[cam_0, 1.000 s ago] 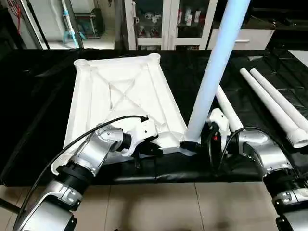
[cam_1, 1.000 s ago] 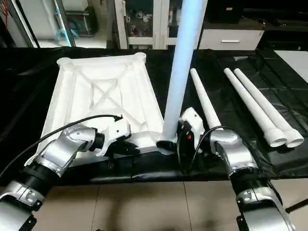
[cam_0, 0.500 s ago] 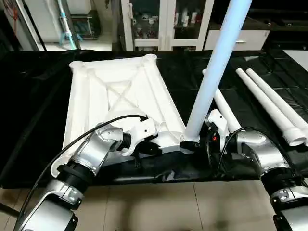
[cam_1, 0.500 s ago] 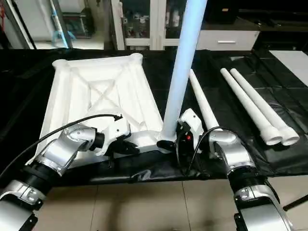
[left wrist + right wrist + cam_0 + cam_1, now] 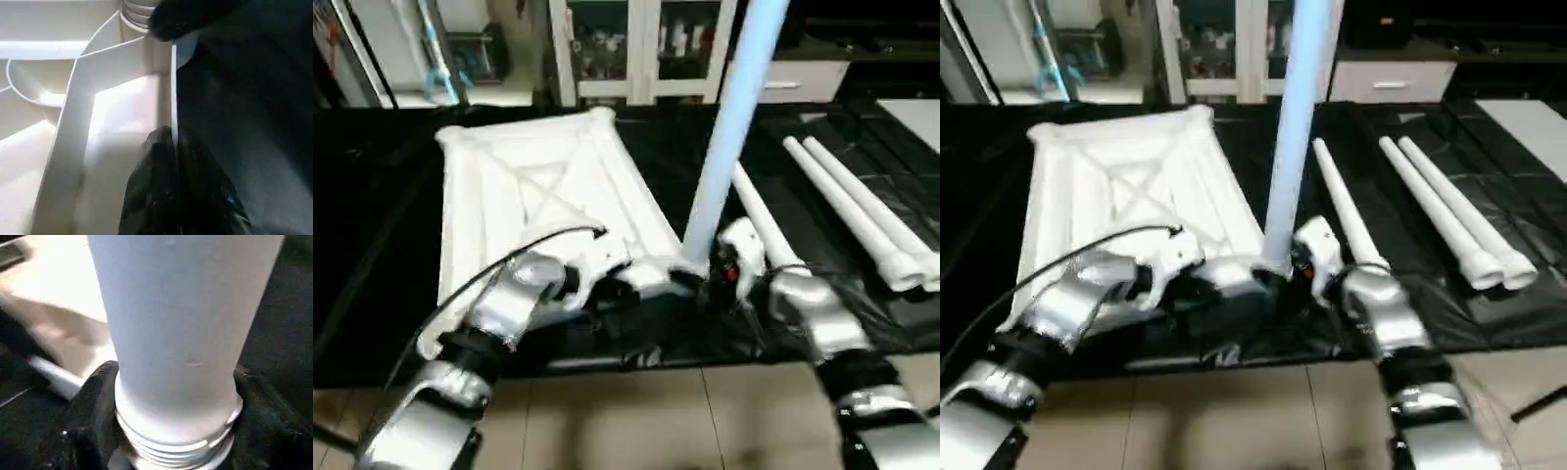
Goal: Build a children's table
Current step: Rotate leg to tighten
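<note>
The children's table top (image 5: 509, 196) lies ribbed side up on the black cloth. One white leg (image 5: 729, 127) stands upright in its near right corner socket (image 5: 137, 10). My left gripper (image 5: 171, 142) is shut on the top's thin near rim, just left of that socket. In the right wrist view the leg (image 5: 181, 333) rises between my right gripper's (image 5: 176, 396) black fingers (image 5: 93, 411), which press against both sides just above its threaded end. Three more legs (image 5: 847, 211) lie on the cloth to the right.
The black-draped work table (image 5: 372, 196) runs past the top on all sides, and its front edge is just below my forearms. Beyond it is tiled floor (image 5: 636, 421). Glass-door cabinets (image 5: 636, 39) stand behind the table.
The whole picture has shifted and tilted, so the camera moved. My right gripper sits tighter against the upright leg's base. My left gripper keeps the same hold on the rim.
</note>
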Controlling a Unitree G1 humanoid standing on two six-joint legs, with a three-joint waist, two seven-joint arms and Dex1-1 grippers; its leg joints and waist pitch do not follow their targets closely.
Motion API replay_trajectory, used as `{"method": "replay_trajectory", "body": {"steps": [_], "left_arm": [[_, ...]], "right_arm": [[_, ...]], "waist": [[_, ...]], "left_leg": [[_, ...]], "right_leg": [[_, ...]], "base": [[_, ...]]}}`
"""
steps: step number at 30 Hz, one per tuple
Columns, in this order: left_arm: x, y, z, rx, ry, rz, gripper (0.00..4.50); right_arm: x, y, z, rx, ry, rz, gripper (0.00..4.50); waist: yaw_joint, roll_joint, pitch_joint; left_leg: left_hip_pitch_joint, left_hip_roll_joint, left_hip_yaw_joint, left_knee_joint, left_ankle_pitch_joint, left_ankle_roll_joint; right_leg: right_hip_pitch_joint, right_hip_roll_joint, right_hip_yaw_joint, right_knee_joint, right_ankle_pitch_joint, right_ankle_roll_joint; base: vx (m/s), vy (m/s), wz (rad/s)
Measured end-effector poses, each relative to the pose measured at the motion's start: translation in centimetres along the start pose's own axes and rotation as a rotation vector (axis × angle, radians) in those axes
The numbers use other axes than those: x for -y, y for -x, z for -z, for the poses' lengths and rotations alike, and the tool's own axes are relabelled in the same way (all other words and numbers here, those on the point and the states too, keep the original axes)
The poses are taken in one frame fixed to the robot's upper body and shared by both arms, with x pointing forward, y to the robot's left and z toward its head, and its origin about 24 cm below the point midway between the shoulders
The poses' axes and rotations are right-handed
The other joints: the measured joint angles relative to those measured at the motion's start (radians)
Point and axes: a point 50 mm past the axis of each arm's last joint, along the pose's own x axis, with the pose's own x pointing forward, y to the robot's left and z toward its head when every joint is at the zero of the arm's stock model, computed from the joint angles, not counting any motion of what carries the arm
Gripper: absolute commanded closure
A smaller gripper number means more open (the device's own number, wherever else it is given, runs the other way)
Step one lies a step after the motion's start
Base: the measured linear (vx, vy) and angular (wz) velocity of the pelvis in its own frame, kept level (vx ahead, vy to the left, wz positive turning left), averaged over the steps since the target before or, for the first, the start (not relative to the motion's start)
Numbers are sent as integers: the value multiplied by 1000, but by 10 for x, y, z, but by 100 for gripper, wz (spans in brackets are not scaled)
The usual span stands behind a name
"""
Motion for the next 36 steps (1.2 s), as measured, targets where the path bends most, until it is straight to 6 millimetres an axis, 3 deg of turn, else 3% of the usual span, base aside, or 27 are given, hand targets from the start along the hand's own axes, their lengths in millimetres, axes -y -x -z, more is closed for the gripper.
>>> {"method": "replay_trajectory", "body": {"steps": [2,9,15,24,25,26,30,36], "left_arm": [[-4,-11,-8,0,18,-78,450],[-5,-34,-24,4,59,-214,450],[-4,-43,-34,13,64,-244,450],[-3,-46,-34,24,52,-242,450],[-3,-46,-34,26,50,-241,450],[-3,-46,-34,28,47,-242,450],[-13,-38,-28,28,49,-311,450],[-16,-39,-31,30,25,-323,450]], "right_arm": [[0,-13,-4,20,-47,163,171],[-1,-34,-12,23,-136,473,174],[-2,-40,-16,41,-148,604,174],[-4,-39,-14,63,-127,643,175],[-4,-39,-13,64,-126,643,119],[-4,-39,-13,66,-127,642,105],[-16,-45,-15,102,-122,569,89],[-14,-28,-20,164,-25,531,74]], "waist": [[-4,2,1],[-1,1,1],[9,1,1],[24,4,0],[25,4,0],[25,4,0],[1,5,1],[7,5,1]], "left_leg": [[-1,-1,0,0,0,0],[-5,-2,0,0,1,1],[-7,-2,1,-2,2,5],[-5,-2,3,-5,2,4],[-5,-2,3,-5,1,4],[-5,-2,3,-5,1,4],[-9,-2,3,-5,1,3],[-10,-1,3,-5,3,8]], "right_leg": [[-1,0,1,-2,-2,4],[-2,-1,1,-3,1,-1],[-3,-2,1,-3,1,-1],[-4,-2,1,-2,0,0],[-4,-2,1,-2,0,0],[-4,-2,1,-2,0,0],[-5,-2,1,-2,0,0],[-8,-2,0,-3,0,0]], "base": [[0,0,0],[0,0,0],[0,0,0],[0,0,0],[0,0,0],[0,0,0],[0,0,0],[0,0,0]]}}
